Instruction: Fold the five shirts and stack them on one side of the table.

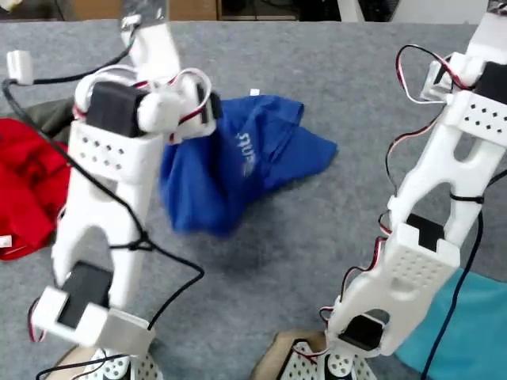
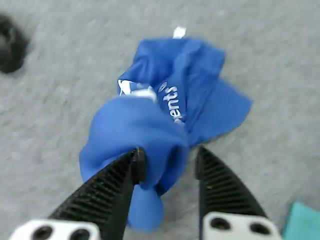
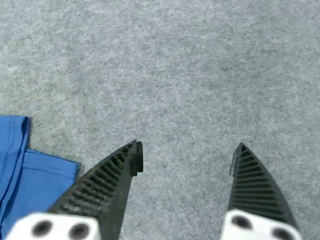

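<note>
From the high view, the left arm (image 1: pixel 119 158) is leaning out over the blue shirt (image 1: pixel 245 158). The cloth peaks up toward its wrist and trails away on the grey table (image 1: pixel 333 63) beyond it. That looks like a lift to shake the shirt out flat, since it's way too crumpled to fold as is. A red shirt (image 1: pixel 28 190) sits off to that arm's outer side and a teal shirt (image 1: pixel 467 324) lies by the right arm's base, both loose, so the stack probably hasn't been started.

In the left wrist view, the left gripper (image 2: pixel 169 152) is opening its jaws and letting go of a fat wad of the blue shirt. The cloth presses on one finger and nearly reaches the other, and a tail of it hangs under the jaws. The rest of the shirt spreads out ahead of the tips, with its tag at the far end. It had grabbed a bunch rather than a hem, so it'll likely need a re-grip.

In the right wrist view, the right gripper (image 3: pixel 189 146) is spread wide with nothing in it, over bare table. A blue edge lies just off to one side of it, so it's probably waiting to catch a corner.
</note>
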Available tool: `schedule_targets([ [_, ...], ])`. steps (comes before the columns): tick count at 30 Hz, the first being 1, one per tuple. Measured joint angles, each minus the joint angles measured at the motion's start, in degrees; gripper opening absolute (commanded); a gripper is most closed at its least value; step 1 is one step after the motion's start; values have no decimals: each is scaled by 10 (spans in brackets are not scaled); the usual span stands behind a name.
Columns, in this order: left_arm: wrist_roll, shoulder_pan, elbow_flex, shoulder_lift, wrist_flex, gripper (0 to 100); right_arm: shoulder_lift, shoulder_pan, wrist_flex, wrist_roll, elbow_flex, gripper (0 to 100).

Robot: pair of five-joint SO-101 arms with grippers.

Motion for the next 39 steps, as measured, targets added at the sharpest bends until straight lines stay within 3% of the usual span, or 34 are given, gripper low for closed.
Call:
schedule_targets([
  [9, -76, -8, 227, -155, 0, 204, 44, -81, 44, 0, 0, 282],
  [17, -76, -138, 360, -218, -34, 204, 156, -238, 72, 0, 0, 282],
  [23, -104, -222, 404, -258, -40, 200, 273, -327, 22, -46, -11, 267],
  [31, -131, -273, 455, -308, -40, 200, 396, -357, -4, -76, -140, 27],
  [39, -132, -275, 456, -339, -40, 203, 431, -332, 67, -76, -292, 9],
])
